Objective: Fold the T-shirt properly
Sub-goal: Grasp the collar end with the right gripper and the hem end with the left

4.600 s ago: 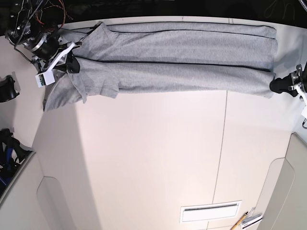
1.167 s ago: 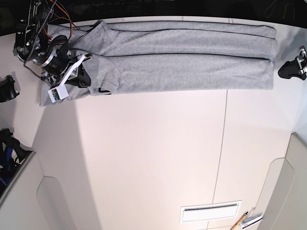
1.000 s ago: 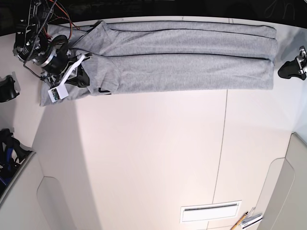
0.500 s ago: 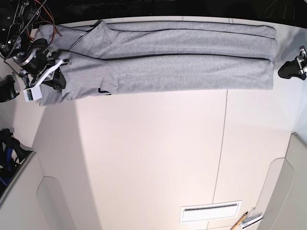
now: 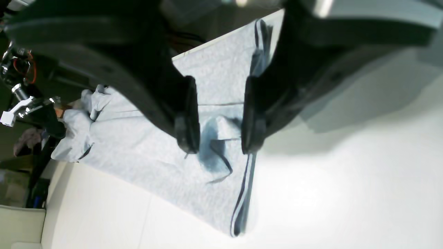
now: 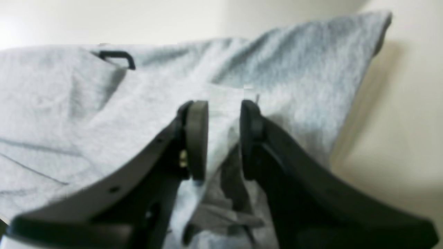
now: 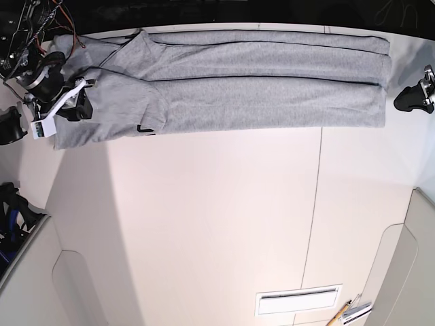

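The heather-grey T-shirt [image 7: 258, 88] lies as a long folded strip along the table's far edge. A bit of black lettering [image 7: 144, 129] peeks out at its lower left fold. My right gripper [image 7: 81, 107] is at the strip's left end, over the sleeve. In the right wrist view the gripper [image 6: 224, 107] is empty, its fingers parted over the grey cloth [image 6: 294, 69]. My left gripper [image 7: 406, 100] hangs just beyond the strip's right end, apart from it. In the left wrist view the gripper [image 5: 218, 145] is empty, its jaws slightly parted above the hem end [image 5: 155, 145].
The cream table has a seam [image 7: 316, 204] down its right part and a white slotted plate [image 7: 298, 299] near the front. A pencil and small tools [image 7: 350, 311] lie at the front right. Black gear [image 7: 10, 125] sits off the left edge.
My right gripper has moved left with the sleeve, drawing the shirt's left end outward and flatter. My left gripper has let go of the hem and moved up and off the shirt.
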You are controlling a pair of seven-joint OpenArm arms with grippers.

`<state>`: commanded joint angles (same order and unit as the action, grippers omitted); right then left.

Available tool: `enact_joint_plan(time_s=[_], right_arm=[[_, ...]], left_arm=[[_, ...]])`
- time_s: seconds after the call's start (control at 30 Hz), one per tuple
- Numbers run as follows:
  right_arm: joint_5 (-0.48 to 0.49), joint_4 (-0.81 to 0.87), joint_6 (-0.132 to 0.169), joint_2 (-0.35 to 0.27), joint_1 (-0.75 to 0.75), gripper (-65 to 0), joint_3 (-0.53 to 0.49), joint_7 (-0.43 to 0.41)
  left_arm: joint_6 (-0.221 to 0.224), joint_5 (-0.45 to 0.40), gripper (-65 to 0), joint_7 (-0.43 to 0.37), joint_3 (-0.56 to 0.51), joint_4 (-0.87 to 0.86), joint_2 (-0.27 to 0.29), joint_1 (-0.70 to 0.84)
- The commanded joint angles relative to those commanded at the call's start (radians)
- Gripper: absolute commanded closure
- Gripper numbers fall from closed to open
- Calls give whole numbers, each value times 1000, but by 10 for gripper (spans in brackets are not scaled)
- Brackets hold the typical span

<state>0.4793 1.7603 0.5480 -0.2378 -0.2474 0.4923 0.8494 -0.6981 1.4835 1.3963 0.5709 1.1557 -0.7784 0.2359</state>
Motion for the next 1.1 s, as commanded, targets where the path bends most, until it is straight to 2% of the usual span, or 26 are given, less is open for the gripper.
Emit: enact_joint_plan(time_s=[0.07,0.23,0.27,0.3,0.37,0.47,0.53,0.57,0.63,0.73,0.83,1.0,1.1], right_arm=[[23,0,-2,0,0,-165,43,17],[182,0,3,0,0,-165,206,56],[207,0,19,0,0,-165,238,72],[225,0,26,0,0,-165,267,81],[256,0,26,0,0,-165,311,98],[317,0,26,0,0,-159,333,141],[364,0,27,3,0,-69,332,163],[387,0,43,4,0,-1,331,171],[408,0,43,8,0,0,329,173],[411,0,44,8,0,0,298,173],[387,0,50,8,0,0,206,172],[277,0,51,8,0,0,31,98],[242,0,50,8,0,0,-45,85]], left_arm=[[0,0,-241,0,0,0,0,0],[0,0,-242,0,0,0,0,0],[0,0,-263,0,0,0,0,0],[0,0,-319,0,0,0,0,0],[0,0,-413,-7,0,0,0,0],[0,0,-418,-9,0,0,0,0],[0,-15,-418,-17,0,0,0,0],[0,-32,-418,-26,0,0,0,0],[0,-72,-418,-59,0,0,0,0],[0,-123,-418,-88,0,0,0,3],[0,-168,-421,-136,0,0,0,40],[0,-163,-439,-132,0,0,0,112],[0,-126,-440,-132,0,0,1,156]])
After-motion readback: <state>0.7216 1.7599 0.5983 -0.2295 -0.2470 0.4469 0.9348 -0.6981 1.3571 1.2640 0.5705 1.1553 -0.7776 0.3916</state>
